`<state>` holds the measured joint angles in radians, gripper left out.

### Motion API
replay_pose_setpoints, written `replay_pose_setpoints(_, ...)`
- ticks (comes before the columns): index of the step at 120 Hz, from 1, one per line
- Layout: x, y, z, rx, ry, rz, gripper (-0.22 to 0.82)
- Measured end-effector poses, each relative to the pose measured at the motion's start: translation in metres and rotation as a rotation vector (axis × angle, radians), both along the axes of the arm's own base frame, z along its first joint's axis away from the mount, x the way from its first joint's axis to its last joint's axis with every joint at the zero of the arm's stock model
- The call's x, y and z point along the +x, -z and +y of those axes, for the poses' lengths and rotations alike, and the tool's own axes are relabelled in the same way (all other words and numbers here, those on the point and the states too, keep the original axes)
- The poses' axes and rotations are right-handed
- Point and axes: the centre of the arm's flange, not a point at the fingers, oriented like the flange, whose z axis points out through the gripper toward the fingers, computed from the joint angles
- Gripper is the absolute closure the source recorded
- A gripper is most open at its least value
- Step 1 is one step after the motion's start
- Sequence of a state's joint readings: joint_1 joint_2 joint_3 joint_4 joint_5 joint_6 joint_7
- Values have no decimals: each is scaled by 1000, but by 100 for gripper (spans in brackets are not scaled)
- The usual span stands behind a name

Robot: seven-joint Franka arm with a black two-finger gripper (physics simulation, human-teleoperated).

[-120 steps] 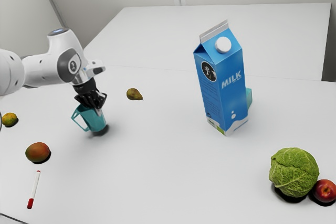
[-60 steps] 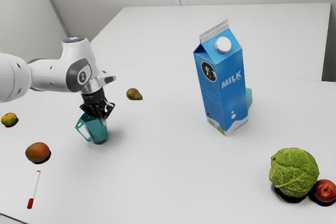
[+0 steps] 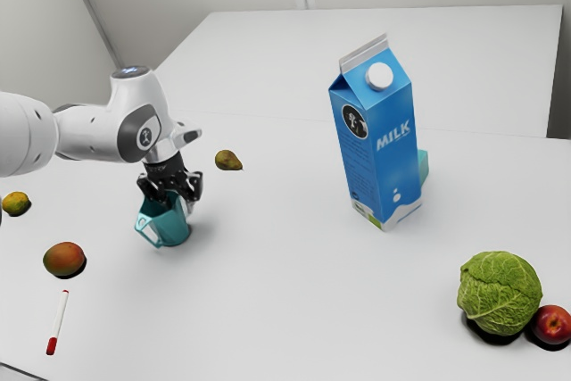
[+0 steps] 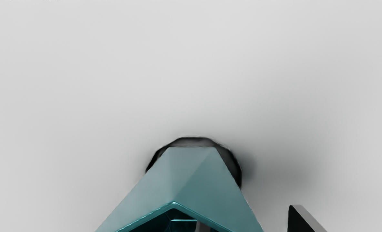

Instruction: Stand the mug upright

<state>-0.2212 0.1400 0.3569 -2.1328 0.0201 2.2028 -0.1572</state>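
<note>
White bench (image 3: 294,301) is seen in the exterior view, with the teal mug (image 3: 169,225) placed mouth up, roughly upright; a slight lean cannot be ruled out. In the wrist view, its wall is straddled by released fingers (image 4: 301,220), one inside, one outside and apart from it, presumably so the rim can be steadied or freed.

white “MILK” lettering (image 3: 393,135) on blue carton (image 3: 379,180), round emblem (image 3: 355,121) on its side, small logo (image 3: 145,138) on arm (image 3: 94,134)

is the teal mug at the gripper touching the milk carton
Apart. The exterior view shows the mug and the milk carton with a broad stretch of bare table between them.
</note>
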Motion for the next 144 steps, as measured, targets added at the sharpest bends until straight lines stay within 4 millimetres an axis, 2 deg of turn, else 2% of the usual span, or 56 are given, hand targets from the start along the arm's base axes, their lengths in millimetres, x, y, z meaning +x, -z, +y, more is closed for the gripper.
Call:
replay_pose_setpoints(13,2,-3,-2,-1,-9,-12,25)
replay_pose_setpoints(31,6,-8,-2,-8,-25,-30,12)
replay_pose_setpoints(50,10,-18,1,-20,-46,-52,6)
replay_pose_setpoints(75,18,-34,1,-40,-55,-86,2)
replay_pose_setpoints(84,22,-46,1,-46,-54,-100,2)
replay_pose_setpoints(96,26,-69,1,-51,-43,-124,1)
replay_pose_setpoints(108,34,-101,2,-46,-19,-152,1)
replay_pose_setpoints(123,41,-158,4,-11,30,-187,0)
replay_pose_setpoints(144,30,-227,9,21,81,-196,0)
